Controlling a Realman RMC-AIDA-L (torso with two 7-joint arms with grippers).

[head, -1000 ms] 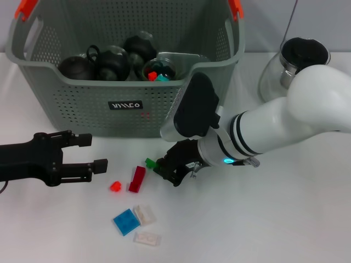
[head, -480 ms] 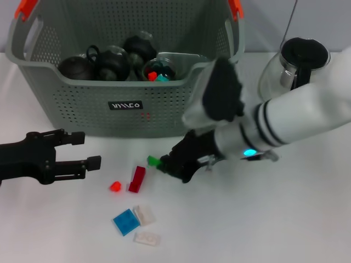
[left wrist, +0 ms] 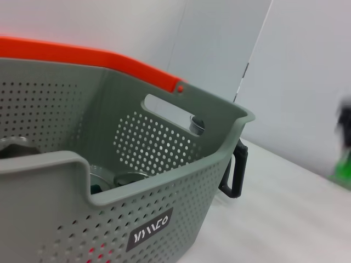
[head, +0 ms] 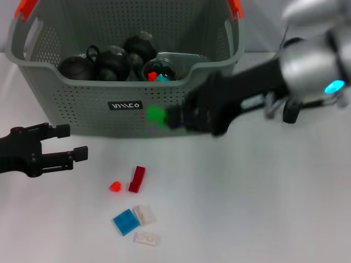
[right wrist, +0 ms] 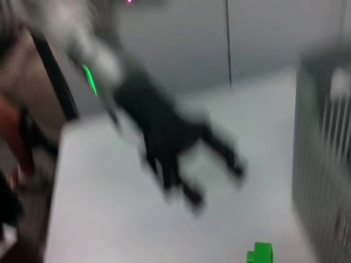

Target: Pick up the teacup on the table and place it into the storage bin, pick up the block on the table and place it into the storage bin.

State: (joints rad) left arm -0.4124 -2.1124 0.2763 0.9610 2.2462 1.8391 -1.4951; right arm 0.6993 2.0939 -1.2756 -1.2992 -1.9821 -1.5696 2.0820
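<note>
A small green block [head: 156,114] hangs clamped in the jaws of the right gripper [head: 164,116], lifted off the white surface [head: 247,208] and held in front of the storage bin [head: 82,104], just to the right of the bin's black label and below its front rim. The right arm reaches in from the bin's right side, its dark forearm blurred. In the right wrist view the same green block [right wrist: 259,253] shows at the picture's edge with the perforated wall of the bin [right wrist: 323,164] close beside it. Inside the bin lie several dark rounded teapots [head: 112,61], packed towards its left half, and a clear cup [head: 159,70] holding red and teal pieces near the middle of the front wall. The left gripper [head: 71,143] hovers low over the surface in front of the bin's left corner, its jaws apart and nothing between them. Further out from the bin's front wall, loose pieces lie on the surface: a dark red block [head: 137,178], a small bright red piece [head: 115,186] just beside it, then a blue block [head: 126,222] touching a white block [head: 145,214], and another white block [head: 147,239] farthest from the bin. The left wrist view looks along the bin's front wall [left wrist: 142,208], with its orange-red handle top [left wrist: 109,57] above.
</note>
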